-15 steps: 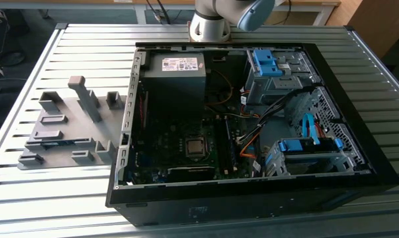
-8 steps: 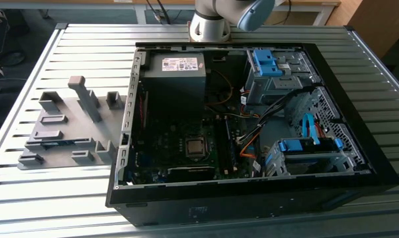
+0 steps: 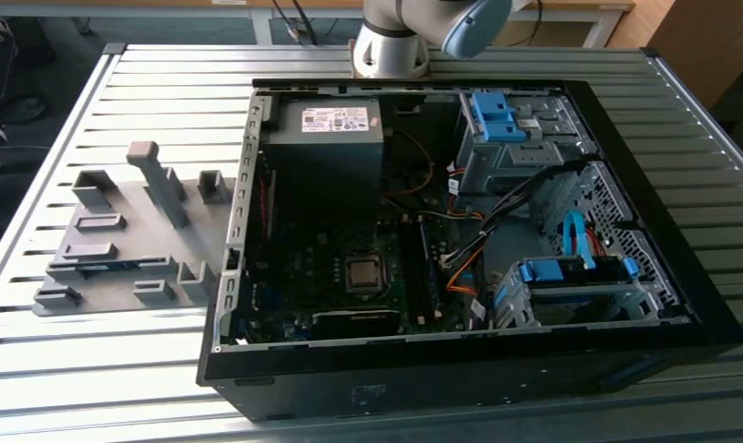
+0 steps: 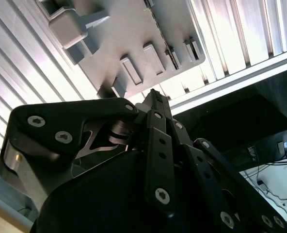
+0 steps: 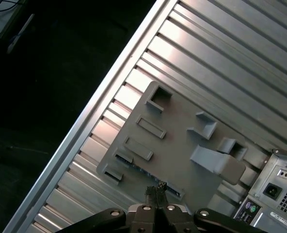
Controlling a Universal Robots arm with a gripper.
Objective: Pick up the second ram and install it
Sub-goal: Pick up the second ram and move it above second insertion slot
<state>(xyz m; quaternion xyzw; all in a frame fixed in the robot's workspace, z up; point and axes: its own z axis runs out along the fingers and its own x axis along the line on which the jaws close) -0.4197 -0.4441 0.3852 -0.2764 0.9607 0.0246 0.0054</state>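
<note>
The second ram (image 3: 105, 268) is a thin blue-green strip lying on edge in the grey holder plate (image 3: 125, 235), on the table at the exterior view's left of the open computer case (image 3: 470, 231). In both wrist views my gripper (image 5: 155, 188) hangs high above that plate (image 5: 182, 141). Its two dark fingertips (image 4: 155, 99) are pressed together with nothing between them. The long memory slots (image 3: 423, 263) run beside the processor socket (image 3: 364, 273) on the motherboard.
Grey blocks and a tall post (image 3: 149, 171) rise from the holder plate. The case holds a power supply (image 3: 328, 129), blue drive cages (image 3: 507, 120) and loose cables (image 3: 470, 240). The arm's base (image 3: 389, 46) stands behind the case. The table's edge (image 5: 100, 102) drops off to a dark floor.
</note>
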